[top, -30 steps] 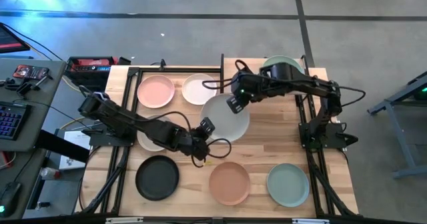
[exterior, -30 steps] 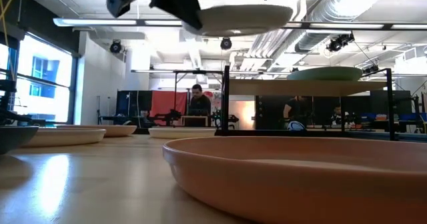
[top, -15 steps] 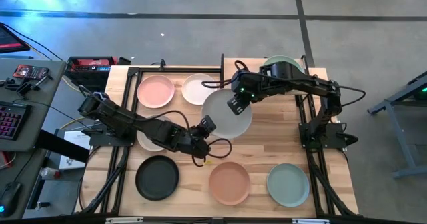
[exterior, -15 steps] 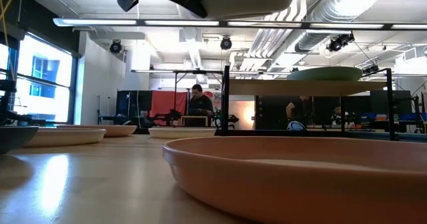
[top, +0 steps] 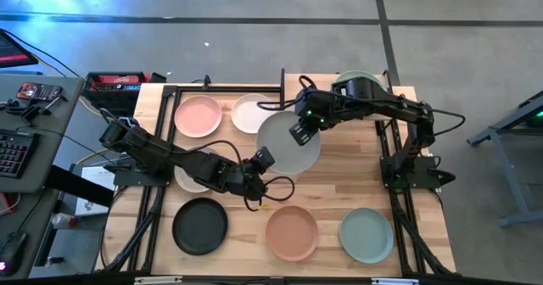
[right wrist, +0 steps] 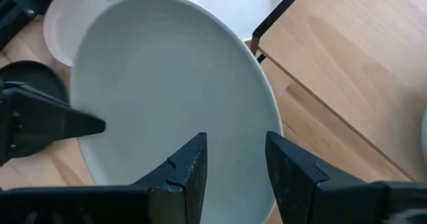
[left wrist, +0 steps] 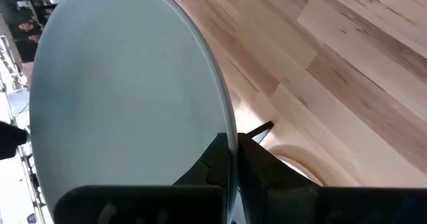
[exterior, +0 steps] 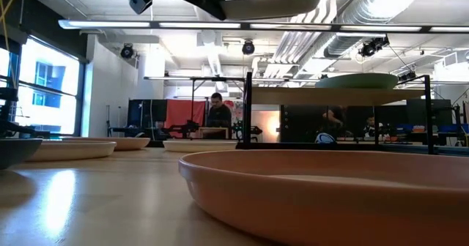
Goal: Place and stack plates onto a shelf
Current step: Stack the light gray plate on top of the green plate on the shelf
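Note:
A pale grey plate (top: pixel 290 147) hangs in the air over the table's middle and shows high up in the low view (exterior: pixel 267 6). My left gripper (top: pixel 259 162) is at its near-left rim, shut on it. My right gripper (top: pixel 298 133) hovers open over the plate's far part, its fingers (right wrist: pixel 190 163) apart above the plate's face (right wrist: pixel 167 97); whether they touch it I cannot tell. The shelf (top: pixel 339 107) stands at the far right, its wood panel (right wrist: pixel 347 64) just beyond the plate. A greenish plate (exterior: pixel 357 80) rests flat on the shelf. My left gripper pinches the grey plate's rim (left wrist: pixel 225 127) on its near-left side, with one finger on each face of the plate. The fingers come slanting down from the table's near-left. The plate is lifted clear, close to level, reaching away from the fingers toward the shelf.
Flat on the table lie a pink plate (top: pixel 198 115), a white plate (top: pixel 251 113), a cream plate (top: pixel 188 180) under the left arm, a black plate (top: pixel 200 226), a terracotta plate (top: pixel 292 232) and a sage plate (top: pixel 366 234). The shelf's black upright (top: pixel 282 86) stands beside the white plate.
My left gripper has raised the grey plate and carried it slightly toward the shelf. In the low view the plate has risen toward the top edge. My right gripper has stayed above it.

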### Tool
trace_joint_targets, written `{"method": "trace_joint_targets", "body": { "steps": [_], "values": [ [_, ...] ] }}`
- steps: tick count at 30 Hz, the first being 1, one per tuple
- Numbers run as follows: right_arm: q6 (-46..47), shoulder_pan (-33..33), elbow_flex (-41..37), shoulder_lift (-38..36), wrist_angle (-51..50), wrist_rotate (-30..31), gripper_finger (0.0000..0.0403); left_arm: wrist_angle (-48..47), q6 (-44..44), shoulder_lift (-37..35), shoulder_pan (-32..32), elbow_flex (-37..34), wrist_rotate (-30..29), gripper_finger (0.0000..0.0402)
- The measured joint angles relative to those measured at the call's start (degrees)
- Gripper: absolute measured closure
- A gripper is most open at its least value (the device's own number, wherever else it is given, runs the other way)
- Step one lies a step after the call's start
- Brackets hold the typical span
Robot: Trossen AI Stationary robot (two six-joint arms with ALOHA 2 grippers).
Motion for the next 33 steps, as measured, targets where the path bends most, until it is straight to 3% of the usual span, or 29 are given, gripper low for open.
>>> {"method": "trace_joint_targets", "body": {
  "steps": [11, 16, 33],
  "values": [
    [-1.0, -0.8, 0.0, 0.0, -0.1, 3.4, 0.0276, -0.9, -1.0, 0.0, -0.1, 0.0, 0.3, 0.04],
    [-2.5, -2.1, -0.4, 0.0, 0.0, 2.2, 0.0276, -0.5, 0.5, 0.0, -0.5, 0.0, -3.1, 0.04],
    [-2.5, -3.8, -0.8, 0.0, -0.1, 0.6, 0.0289, 1.1, 3.5, 0.0, 0.7, 0.0, -4.7, 0.0399]
  ]
}}
